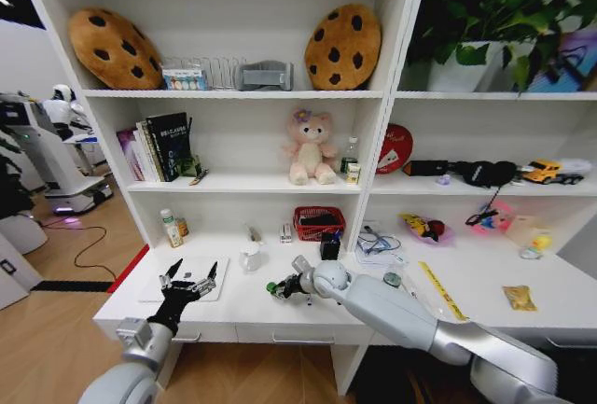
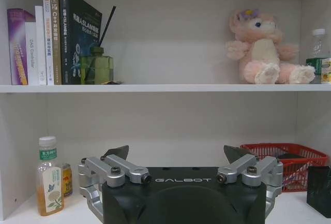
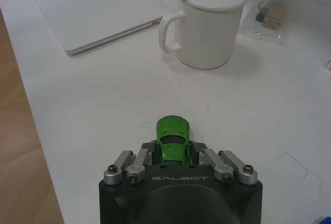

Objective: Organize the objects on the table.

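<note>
My right gripper [image 1: 278, 287] is shut on a tiny green toy car [image 3: 173, 131], low over the white table [image 1: 280, 315] near its front edge. In the right wrist view the car sticks out from between the jaws of the right gripper [image 3: 173, 154]. A silver laptop [image 1: 154, 285] lies shut at the table's left end, also seen as the laptop [image 3: 98, 12]. My left gripper [image 1: 191, 278] hovers open over it, with nothing between its fingers [image 2: 119, 152]. A yellow ruler [image 1: 443, 290] and a small green-topped tin [image 1: 392, 280] lie to the right.
A white mug [image 1: 250, 257] with a spoon stands just behind the car, the same mug [image 3: 207, 22] close ahead of the right gripper. A red basket [image 1: 319, 222], a small bottle [image 1: 171, 229] and a clear packet [image 3: 269, 17] sit farther back. Shelves rise behind the table.
</note>
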You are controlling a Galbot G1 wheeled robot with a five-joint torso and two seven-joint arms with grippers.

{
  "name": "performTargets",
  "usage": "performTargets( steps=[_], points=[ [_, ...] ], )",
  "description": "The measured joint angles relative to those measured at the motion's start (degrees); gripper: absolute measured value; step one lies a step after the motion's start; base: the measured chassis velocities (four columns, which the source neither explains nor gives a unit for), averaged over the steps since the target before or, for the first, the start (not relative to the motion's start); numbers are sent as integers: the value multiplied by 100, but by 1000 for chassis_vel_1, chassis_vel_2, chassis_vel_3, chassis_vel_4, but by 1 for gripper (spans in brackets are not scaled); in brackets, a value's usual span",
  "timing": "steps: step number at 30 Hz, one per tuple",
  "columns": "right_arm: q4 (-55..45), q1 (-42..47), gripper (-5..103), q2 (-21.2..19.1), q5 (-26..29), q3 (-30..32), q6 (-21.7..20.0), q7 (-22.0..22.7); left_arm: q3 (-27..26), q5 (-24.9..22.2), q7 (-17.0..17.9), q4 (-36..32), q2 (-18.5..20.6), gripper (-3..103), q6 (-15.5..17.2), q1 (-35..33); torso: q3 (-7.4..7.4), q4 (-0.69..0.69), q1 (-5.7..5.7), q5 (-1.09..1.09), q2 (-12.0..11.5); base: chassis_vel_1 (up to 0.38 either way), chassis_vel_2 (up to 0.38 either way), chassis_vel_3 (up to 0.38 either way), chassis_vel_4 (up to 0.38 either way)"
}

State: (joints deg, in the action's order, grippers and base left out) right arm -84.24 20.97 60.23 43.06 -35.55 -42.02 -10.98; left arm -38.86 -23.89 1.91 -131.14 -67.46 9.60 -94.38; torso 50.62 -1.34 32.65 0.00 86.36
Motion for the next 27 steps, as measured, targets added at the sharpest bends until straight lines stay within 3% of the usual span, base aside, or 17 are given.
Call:
performTargets(
  steps=[7,17,27],
  points=[
    [-16,50,34,2,30,106,-9,62,0,0,0,0,0,100,0,0,1,2,0,0,0,0,0,0,0],
    [-1139,229,34,47,-287,1239,-27,635,0,0,0,0,0,100,0,0,1,1,0,0,-1,0,0,0,0],
    [-1383,-586,34,355,-621,2013,111,903,0,0,0,0,0,100,0,0,1,0,0,0,-1,0,0,0,0]
  ],
)
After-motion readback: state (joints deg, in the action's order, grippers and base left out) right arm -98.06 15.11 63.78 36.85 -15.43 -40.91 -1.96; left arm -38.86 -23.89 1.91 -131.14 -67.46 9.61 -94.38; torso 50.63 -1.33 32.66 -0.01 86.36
